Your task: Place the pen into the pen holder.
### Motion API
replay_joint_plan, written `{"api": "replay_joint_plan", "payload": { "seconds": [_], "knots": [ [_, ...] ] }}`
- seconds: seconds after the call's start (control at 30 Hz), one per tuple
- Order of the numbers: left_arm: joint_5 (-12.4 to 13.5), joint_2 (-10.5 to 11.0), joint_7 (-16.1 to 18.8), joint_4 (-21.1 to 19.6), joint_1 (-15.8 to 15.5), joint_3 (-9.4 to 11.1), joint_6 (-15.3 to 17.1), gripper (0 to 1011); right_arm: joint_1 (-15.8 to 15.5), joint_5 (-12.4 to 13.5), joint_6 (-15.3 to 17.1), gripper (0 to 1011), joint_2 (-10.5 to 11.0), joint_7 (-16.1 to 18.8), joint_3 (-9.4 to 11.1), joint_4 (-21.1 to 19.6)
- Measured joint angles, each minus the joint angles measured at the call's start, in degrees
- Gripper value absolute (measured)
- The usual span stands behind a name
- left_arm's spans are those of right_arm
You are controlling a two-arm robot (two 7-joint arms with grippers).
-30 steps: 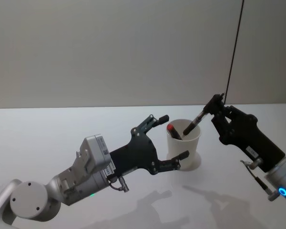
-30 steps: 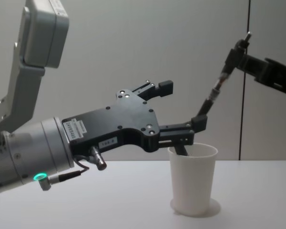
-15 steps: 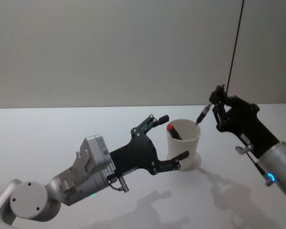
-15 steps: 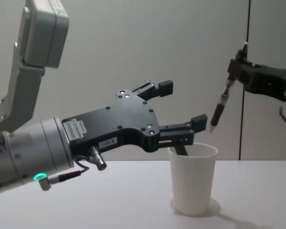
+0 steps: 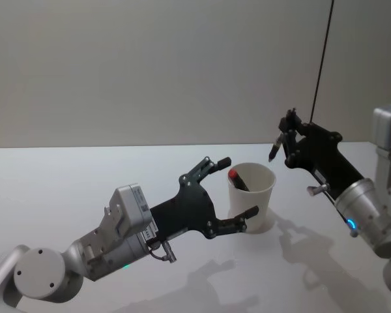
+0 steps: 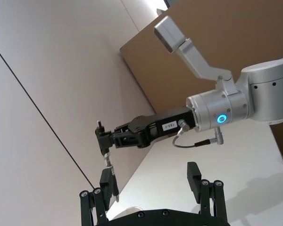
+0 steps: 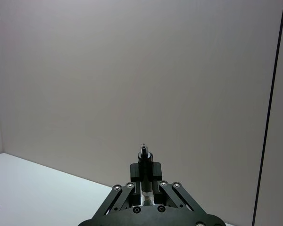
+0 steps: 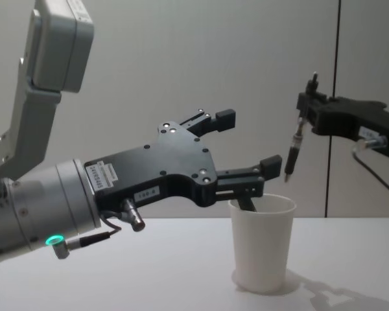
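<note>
Swinging upright, the pen (image 8: 293, 154) is now hanging nearly vertical above the cup's (image 8: 262, 241) right rim, where a second ago it was slanting down with its tip close to the opening.

Going from large to small: the left arm is reaching in across the table (image 5: 65, 189) from the near left, and the left gripper (image 5: 229, 190) is staying where it was, fingers spread wide and empty, one in front of the cup and one behind it. That bracket looks meant to steady the cup, though whether the fingers are touching the wall is unclear.

From the right, the right gripper (image 8: 303, 107) is clenching the pen close to its upper end, so that most of the barrel is dangling free below the jaws with the tip pointing down. Gripping it high seems sensible: the jaws can stay clear of the rim as the pen goes in.

The cup is standing upright on the table and is already holding a dark, red-ended pen (image 5: 237, 179) that is leaning against the left inside wall.

The pen's tip is hovering above the rim, not yet inside, so the placing is still to be done.
</note>
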Motion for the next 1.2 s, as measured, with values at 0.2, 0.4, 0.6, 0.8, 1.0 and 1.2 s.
{"api": "replay_joint_plan", "payload": {
  "seconds": [0.2, 0.4, 0.6, 0.8, 1.0, 1.2],
  "knots": [
    [0.0, 0.0, 0.0, 0.0, 0.0, 0.0, 0.0, 1000, 1.8, -0.5, 0.6, 130, -1.1, 1.1, -0.2, 2.6],
    [0.0, 0.0, 0.0, 0.0, 0.0, 0.0, 0.0, 1000, 3.2, -0.5, 1.2, 195, -1.9, 2.8, -0.2, 4.6],
    [0.0, 0.0, 0.0, 0.0, 0.0, 0.0, 0.0, 1000, 4.1, 0.0, 1.6, 383, -2.3, 4.3, -0.2, 5.9],
    [0.0, 0.0, 0.0, 0.0, 0.0, 0.0, 0.0, 1002, 4.6, 0.4, 1.7, 555, -2.5, 5.1, -0.1, 6.5],
    [0.0, 0.0, 0.0, 0.0, 0.0, 0.0, 0.0, 1000, 4.9, 0.8, 1.7, 781, -2.6, 5.8, 0.0, 6.9],
    [0.0, 0.0, 0.0, 0.0, 0.0, 0.0, 0.0, 1000, 5.0, 1.1, 1.6, 927, -2.7, 6.0, 0.1, 7.0]
  ]
}}
